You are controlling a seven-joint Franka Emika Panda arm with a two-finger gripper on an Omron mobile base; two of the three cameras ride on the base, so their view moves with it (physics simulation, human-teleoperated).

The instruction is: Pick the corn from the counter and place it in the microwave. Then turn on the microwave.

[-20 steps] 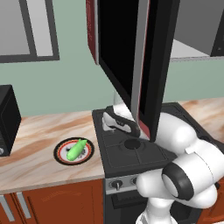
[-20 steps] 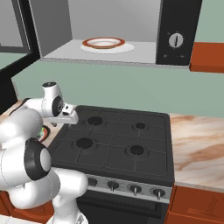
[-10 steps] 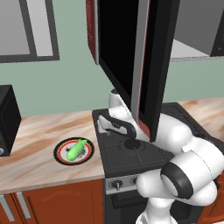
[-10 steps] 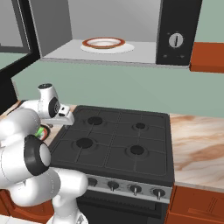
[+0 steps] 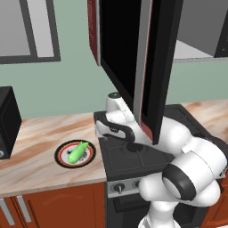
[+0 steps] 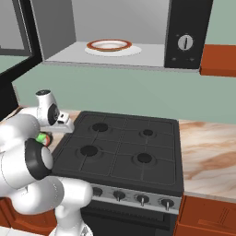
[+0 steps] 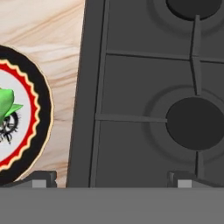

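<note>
The bright-green corn (image 5: 78, 151) lies on a round black-and-red-rimmed plate (image 5: 66, 161) on the beige counter (image 5: 35, 171), just left of the stove. In the hand view the corn's tip (image 7: 8, 101) shows at the left edge, on the plate (image 7: 41, 109). My gripper (image 7: 113, 179) hangs open and empty over the stovetop's left edge, to the right of the plate; its fingers (image 7: 43, 177) stand far apart. In the left base view the gripper (image 5: 103, 134) points down beside the plate. The microwave (image 6: 69, 55) hangs above with its door (image 5: 133, 58) swung open.
The black gas stovetop (image 6: 120, 147) lies under my hand. A red-rimmed plate (image 6: 109, 45) sits inside the microwave, whose knob (image 6: 185, 42) is on the right panel. A smaller black box (image 5: 6, 122) stands at the counter's far left. The open door hangs close above my arm.
My hand has moved left across the stove towards the plate with the corn. The jaws have stayed wide open.
</note>
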